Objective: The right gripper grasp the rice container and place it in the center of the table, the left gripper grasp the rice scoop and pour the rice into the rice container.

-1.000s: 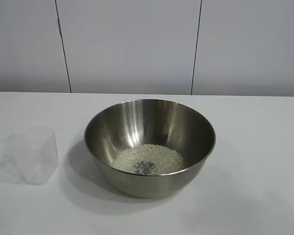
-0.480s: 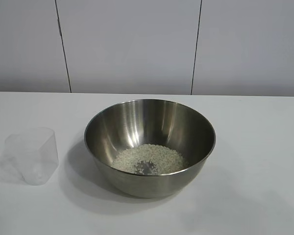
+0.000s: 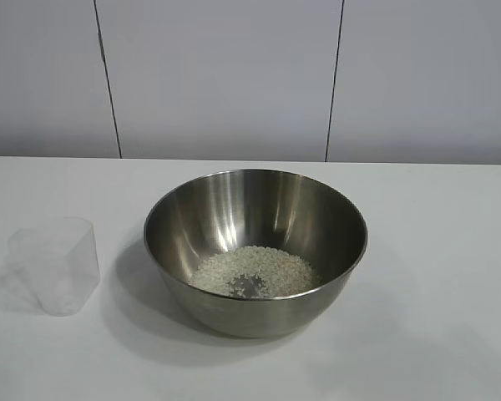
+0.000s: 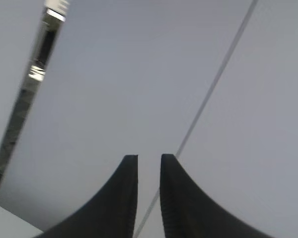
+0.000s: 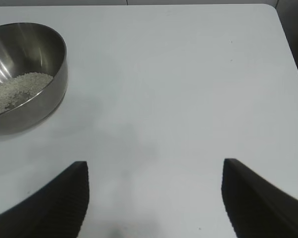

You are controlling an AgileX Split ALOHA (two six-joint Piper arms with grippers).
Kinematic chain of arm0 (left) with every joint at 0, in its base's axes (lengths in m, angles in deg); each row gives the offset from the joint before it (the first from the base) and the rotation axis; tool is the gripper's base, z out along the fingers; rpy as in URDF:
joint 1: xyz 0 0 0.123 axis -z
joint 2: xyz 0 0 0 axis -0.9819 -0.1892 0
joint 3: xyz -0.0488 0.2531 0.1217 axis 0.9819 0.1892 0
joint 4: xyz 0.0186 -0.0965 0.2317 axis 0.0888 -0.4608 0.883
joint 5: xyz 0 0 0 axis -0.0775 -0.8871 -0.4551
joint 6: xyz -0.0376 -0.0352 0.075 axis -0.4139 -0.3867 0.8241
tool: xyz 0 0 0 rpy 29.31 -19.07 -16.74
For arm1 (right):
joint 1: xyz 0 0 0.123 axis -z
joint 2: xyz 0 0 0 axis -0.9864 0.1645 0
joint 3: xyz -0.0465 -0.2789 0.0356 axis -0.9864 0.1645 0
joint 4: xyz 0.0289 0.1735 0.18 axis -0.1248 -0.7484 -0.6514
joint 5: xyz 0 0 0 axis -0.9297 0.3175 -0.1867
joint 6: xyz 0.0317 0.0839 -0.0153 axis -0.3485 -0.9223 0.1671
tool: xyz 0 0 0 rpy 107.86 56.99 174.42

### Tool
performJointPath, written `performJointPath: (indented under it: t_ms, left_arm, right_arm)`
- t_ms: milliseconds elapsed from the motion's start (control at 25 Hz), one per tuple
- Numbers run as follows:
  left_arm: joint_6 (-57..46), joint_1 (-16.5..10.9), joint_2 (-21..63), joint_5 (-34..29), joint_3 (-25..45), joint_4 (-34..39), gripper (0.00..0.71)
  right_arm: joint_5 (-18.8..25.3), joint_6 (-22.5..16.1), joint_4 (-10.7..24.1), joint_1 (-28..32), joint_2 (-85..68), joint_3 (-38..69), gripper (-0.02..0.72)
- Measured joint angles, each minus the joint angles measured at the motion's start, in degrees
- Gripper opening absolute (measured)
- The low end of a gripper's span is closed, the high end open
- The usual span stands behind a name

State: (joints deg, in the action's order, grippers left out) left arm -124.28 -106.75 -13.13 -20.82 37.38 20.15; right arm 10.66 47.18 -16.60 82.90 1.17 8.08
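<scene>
Resting mid-table point(image 3: 451, 251), the bowl point(image 3: 255, 251) holds rice point(image 3: 252, 271); the empty cup point(image 3: 57, 265) stands at its nine o'clock. Wrist views alone show grippers: left point(image 4: 149, 163) slightly parted against a wall, right point(image 5: 154, 173) wide open.

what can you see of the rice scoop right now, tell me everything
The rice scoop is a small frosted, translucent plastic cup that tapers downward, with a wider open top. It stands upright and looks empty on the white table, to the left of the steel rice container in the exterior view and apart from it. No gripper touches it. Its pouring lip and side tab cannot be made out.
</scene>
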Motion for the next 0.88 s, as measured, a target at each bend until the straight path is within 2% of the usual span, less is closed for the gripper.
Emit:
performJointPath:
  t_ms: [80, 160, 200, 320, 480, 560, 680, 800, 880]
  left_arm:
    - [4.52, 0.0, 0.0, -4.62, 0.13, -2.02, 0.168]
    - [11.84, 0.0, -0.14, -6.9, 0.13, -7.16, 0.25]
    - [17.88, 0.0, -0.42, -7.97, 0.13, -12.02, 0.296]
    - [42.36, 0.0, -0.59, -10.39, 0.4, -32.2, 0.37]
    - [81.33, 0.0, 3.47, -15.88, 0.4, -61.45, 0.391]
    - [99.34, 0.0, 7.75, -24.23, 0.22, -75.79, 0.394]
    - [119.14, 0.0, 13.18, -39.91, 0.04, -93.78, 0.396]
    - [131.2, 0.13, 16.29, -50.65, -1.05, -107.06, 0.396]
    - [134.92, 1.04, 17.08, -57.71, -2.34, -110.72, 0.386]
  right_arm:
    - [0.0, 0.0, 0.0, 0.0, 0.0, 0.0, 0.516]
    - [0.0, 0.0, 0.0, 0.0, 0.0, 0.0, 0.516]
    - [0.0, 0.0, 0.0, 0.0, 0.0, 0.0, 0.516]
    - [0.0, 0.0, 0.0, 0.0, 0.0, 0.0, 0.516]
    - [0.0, 0.0, 0.0, 0.0, 0.0, 0.0, 0.516]
    - [0.0, 0.0, 0.0, 0.0, 0.0, 0.0, 0.516]
    - [0.0, 0.0, 0.0, 0.0, 0.0, 0.0, 0.516]
    - [0.0, 0.0, 0.0, 0.0, 0.0, 0.0, 0.516]
    - [0.0, 0.0, 0.0, 0.0, 0.0, 0.0, 0.516]
